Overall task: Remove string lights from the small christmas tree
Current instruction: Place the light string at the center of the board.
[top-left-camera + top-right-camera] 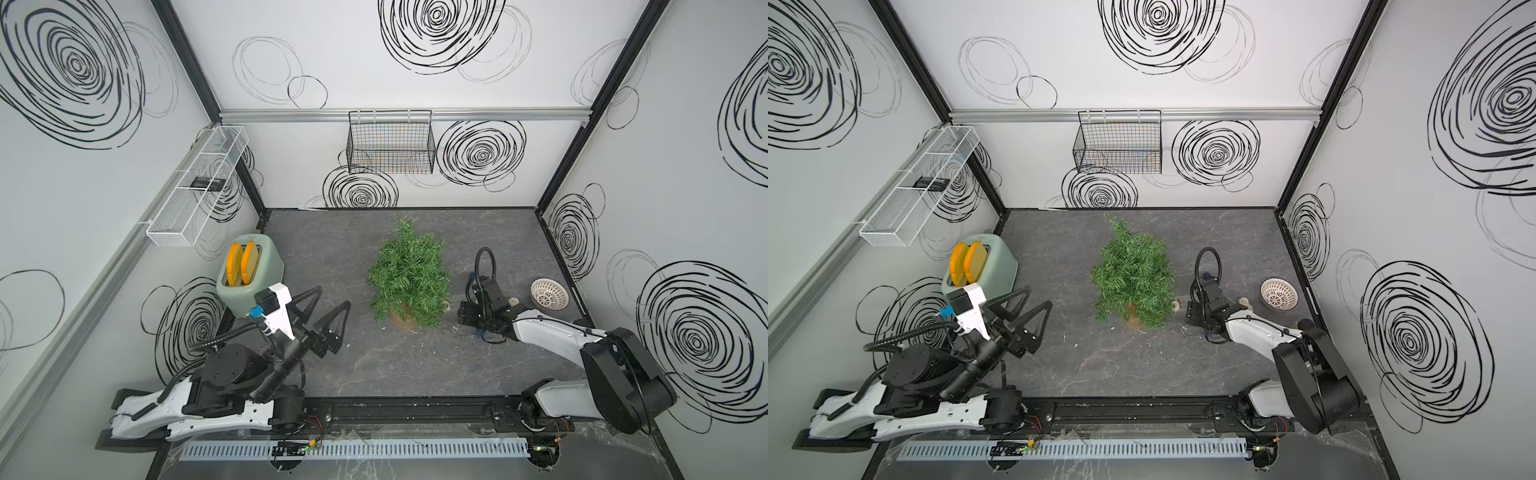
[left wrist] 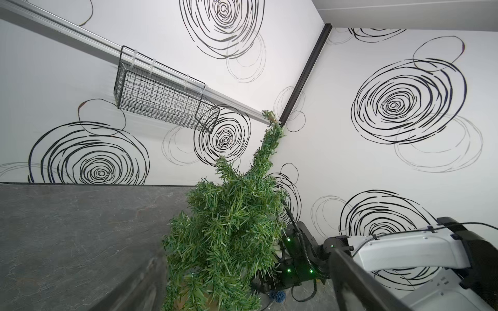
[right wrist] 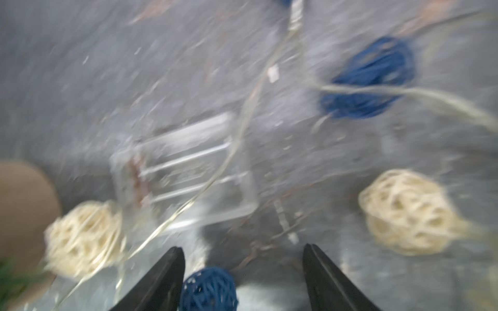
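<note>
The small christmas tree (image 1: 409, 278) (image 1: 1133, 278) (image 2: 229, 229) stands mid-table, and no wire shows on its branches. The string lights lie loose on the table to its right. The right wrist view, blurred, shows a pale wire (image 3: 242, 126), cream balls (image 3: 83, 239) (image 3: 409, 212), a blue ball (image 3: 369, 78) and a clear box (image 3: 183, 172). My right gripper (image 3: 244, 249) (image 1: 473, 320) points down there, open. Another blue ball (image 3: 208, 289) sits between its fingers without being clamped. My left gripper (image 1: 332, 297) (image 2: 246, 254) hovers open, left of the tree, holding nothing.
A green toaster (image 1: 249, 278) with yellow slices stands at the left. A white perforated bowl (image 1: 549, 294) sits by the right wall. A black wire basket (image 1: 390, 143) hangs on the back wall, and a white mesh shelf (image 1: 195, 187) on the left wall.
</note>
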{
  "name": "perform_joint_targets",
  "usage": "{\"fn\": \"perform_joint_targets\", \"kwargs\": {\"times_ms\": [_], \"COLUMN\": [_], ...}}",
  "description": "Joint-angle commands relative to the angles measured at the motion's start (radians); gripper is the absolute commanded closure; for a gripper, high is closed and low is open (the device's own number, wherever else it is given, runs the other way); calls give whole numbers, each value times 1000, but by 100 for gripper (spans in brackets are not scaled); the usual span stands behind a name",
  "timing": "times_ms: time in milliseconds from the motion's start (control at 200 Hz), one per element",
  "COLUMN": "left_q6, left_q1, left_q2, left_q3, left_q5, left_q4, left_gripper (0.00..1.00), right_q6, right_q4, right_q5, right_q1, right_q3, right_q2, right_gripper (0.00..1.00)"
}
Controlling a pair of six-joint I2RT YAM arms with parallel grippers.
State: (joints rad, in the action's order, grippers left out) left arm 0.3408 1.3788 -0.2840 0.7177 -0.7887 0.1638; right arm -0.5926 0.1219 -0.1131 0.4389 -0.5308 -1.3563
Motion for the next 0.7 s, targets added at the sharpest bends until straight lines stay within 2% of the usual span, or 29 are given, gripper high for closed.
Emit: {"fn": "perform_joint_targets", "kwargs": {"times_ms": [0,265,405,485,500,525,695], "left_q6": [19,16,8,3,2,0,-66], "left_q1": [-4,-4,-6,-6,-6,-6,-7], "left_q2": [10,-9,-16,-22,-23,-24,-40], "left_q3": [-6,-4,0,5,5,5,-17], "left_q5": [-24,-36,-43,-54,-57,-63,-133], "left_q4": [-19,-17,-21,-24,-23,-24,-95], "left_gripper": [4,4,4,4,4,4,4], "right_q6": [-83,-112,-66,-48,-41,-24,15], "right_q4": [56,75,79,92,90,87,40], "right_q5": [-99,-167,-136,-144,-142,-131,-125], "right_q1": [-30,-103,-104,-78,-75,-73,-71], "right_q3": [-1,-8,-26,-37,-37,-37,11], "right_q2": [-14,33,121,217,237,267,477], "right_gripper": [26,26,25,18,7,0,3]}}
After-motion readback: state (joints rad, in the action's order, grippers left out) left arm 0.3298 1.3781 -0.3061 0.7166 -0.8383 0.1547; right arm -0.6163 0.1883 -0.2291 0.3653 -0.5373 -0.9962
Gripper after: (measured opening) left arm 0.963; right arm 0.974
